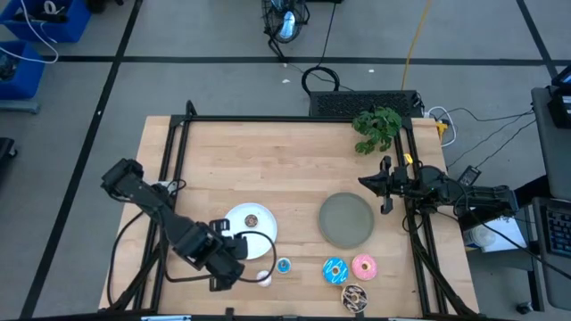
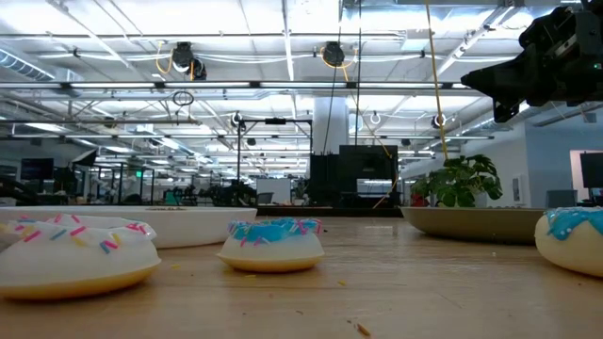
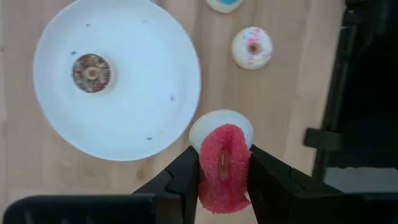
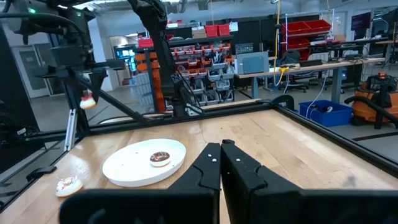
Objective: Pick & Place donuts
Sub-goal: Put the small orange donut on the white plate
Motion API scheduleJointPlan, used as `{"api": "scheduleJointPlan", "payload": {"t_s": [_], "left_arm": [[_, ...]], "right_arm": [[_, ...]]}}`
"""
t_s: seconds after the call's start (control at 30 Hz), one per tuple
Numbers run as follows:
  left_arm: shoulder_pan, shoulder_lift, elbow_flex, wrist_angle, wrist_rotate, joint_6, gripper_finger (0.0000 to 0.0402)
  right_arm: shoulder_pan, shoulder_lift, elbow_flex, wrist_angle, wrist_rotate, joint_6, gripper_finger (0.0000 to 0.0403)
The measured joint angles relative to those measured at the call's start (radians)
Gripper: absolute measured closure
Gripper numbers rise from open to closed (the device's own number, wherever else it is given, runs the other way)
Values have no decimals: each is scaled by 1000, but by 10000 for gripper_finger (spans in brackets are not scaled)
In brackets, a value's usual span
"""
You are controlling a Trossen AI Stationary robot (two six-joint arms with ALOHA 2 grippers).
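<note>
- Gripping the red donut [image 3: 222, 168], the left gripper [image 3: 222, 177] hangs just off the near rim of the white plate [image 3: 130, 87]; its two dark fingers [image 3: 180, 180] press the ring's flanks, with the ring standing on edge between them, so the claw is clamped at a narrow gap on the red donut
- Directly under the held ring the left wrist view shows a small pale round shape; it is the held donut's own white base
- The brown donut [image 3: 91, 72] lies flat inside the white plate, towards one side; the same ring shows on the plate in the right wrist view [image 4: 160, 158]
- The white donut [image 3: 252, 47] with pink flecks rests on the bare table [image 1: 294, 160], apart from the plate; the tiny blue donut [image 1: 283, 265] lies near it
- The blue sprinkled donut [image 1: 335, 270], the pink donut [image 1: 363, 267] and the speckled brown donut [image 1: 354, 297] sit close together near the front edge, just before the grey plate [image 1: 346, 219]
- The right gripper [image 4: 221, 158] waits at the table's right side, beside the grey plate; its fingers are pressed together on nothing
</note>
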Motion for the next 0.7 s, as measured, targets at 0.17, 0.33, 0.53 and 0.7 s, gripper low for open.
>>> {"api": "scheduleJointPlan", "payload": {"t_s": [0.17, 0.33, 0.53, 0.7], "left_arm": [[4, 4, 0, -9, -5, 12, 282], [7, 5, 0, -14, -5, 18, 282], [7, 5, 0, -22, -5, 19, 282], [11, 5, 0, -30, -13, 10, 282]], "right_arm": [[0, 0, 0, 0, 0, 0, 403], [0, 0, 0, 0, 0, 3, 403], [0, 0, 0, 0, 0, 11, 403], [0, 0, 0, 0, 0, 11, 403]]}}
